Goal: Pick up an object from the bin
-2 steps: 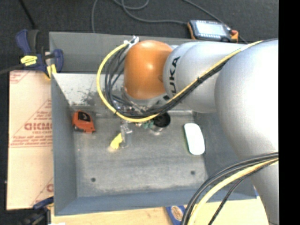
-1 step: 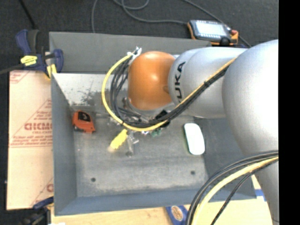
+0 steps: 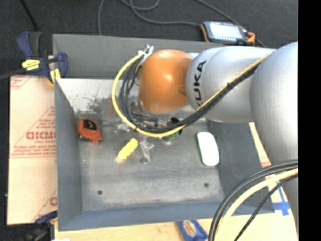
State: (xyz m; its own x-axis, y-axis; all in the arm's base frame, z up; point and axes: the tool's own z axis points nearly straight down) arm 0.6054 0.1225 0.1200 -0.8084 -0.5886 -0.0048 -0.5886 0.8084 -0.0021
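A small yellow block-like thing point(image 3: 126, 150) lies on the bin floor left of centre. My gripper point(image 3: 145, 151) hangs just to its right, below the orange wrist cover, with a thin fingertip showing close beside the yellow thing. An orange and black tape measure point(image 3: 89, 130) lies further left, near the bin's left wall. A white oval thing like a computer mouse point(image 3: 207, 148) rests to the right of the gripper.
The arm and its orange cover with yellow and black cables hang over the bin's back half and hide the floor beneath. The front half of the bin floor is bare grey metal.
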